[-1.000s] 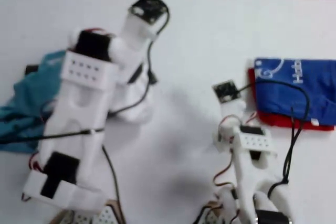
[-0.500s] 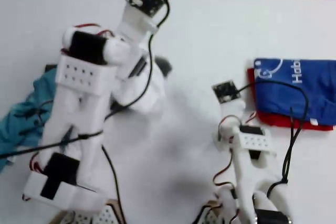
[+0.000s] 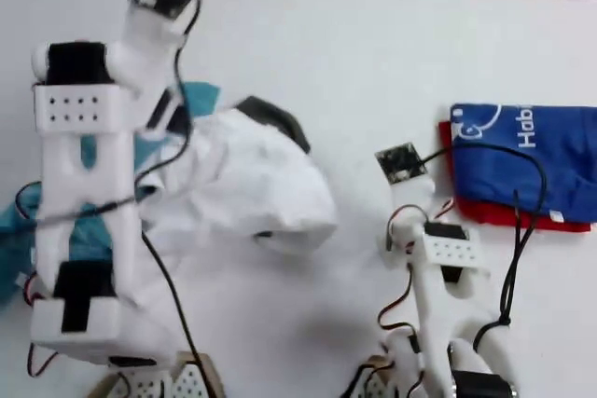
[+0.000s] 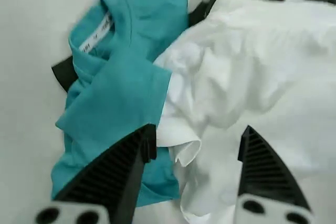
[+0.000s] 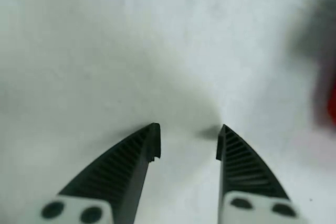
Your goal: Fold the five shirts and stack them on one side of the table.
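my left gripper [image 4: 198,132] hangs with jaws apart, the crumpled white shirt [image 4: 252,77] right between and beyond them, teal shirt [image 4: 121,93] beside. it's soft, light, floppy (1 layer slips), so i'd pinch the hem edge.

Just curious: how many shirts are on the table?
5: a folded blue shirt atop a folded red shirt on one side; a crumpled white shirt, teal shirt and black shirt heaped opposite.

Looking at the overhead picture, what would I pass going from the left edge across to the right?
left arm → white shirt → right arm → blue shirt, folded on top of a red shirt
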You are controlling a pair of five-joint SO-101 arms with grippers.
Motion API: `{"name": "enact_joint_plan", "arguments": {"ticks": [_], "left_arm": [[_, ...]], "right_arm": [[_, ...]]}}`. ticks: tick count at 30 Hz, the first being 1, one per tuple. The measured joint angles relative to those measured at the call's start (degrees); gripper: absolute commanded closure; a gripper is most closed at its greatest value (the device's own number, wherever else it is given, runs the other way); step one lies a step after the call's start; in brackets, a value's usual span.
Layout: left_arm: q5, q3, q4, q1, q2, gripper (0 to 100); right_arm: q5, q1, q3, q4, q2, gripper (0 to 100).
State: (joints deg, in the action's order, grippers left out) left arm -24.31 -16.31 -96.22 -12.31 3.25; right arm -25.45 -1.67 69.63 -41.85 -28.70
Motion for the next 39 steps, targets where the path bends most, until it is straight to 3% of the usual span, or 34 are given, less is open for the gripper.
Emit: {"name": "enact_joint_plan", "arguments": {"ticks": [6, 13, 19, 24, 29, 39], "left_arm": [[-0.2, 9.8, 9.0, -9.5, 6.9, 73], [-0.2, 10.5, 10.1, -10.8, 10.4, 73], [-0.4, 10.5, 10.5, -12.0, 11.3, 73], [-0.7, 10.5, 10.5, -16.8, 11.3, 73], [-0.7, 10.5, 10.5, -21.7, 11.3, 73], [-0.7, 10.5, 10.5, -22.0, 11.3, 73]], "right_arm": [[0.0, 1.6, 1.1, 1.1, -0.1, 81.1], [-2.3, 4.3, -1.6, -2.5, -0.1, 81.1], [-2.2, 18.1, -15.1, -19.0, -0.1, 81.1], [-2.3, 30.7, -17.5, -19.3, -0.1, 81.1], [-2.3, 30.1, -17.5, -15.0, 0.4, 81.1], [-2.3, 29.3, -21.3, -10.3, 16.8, 81.3]]}}
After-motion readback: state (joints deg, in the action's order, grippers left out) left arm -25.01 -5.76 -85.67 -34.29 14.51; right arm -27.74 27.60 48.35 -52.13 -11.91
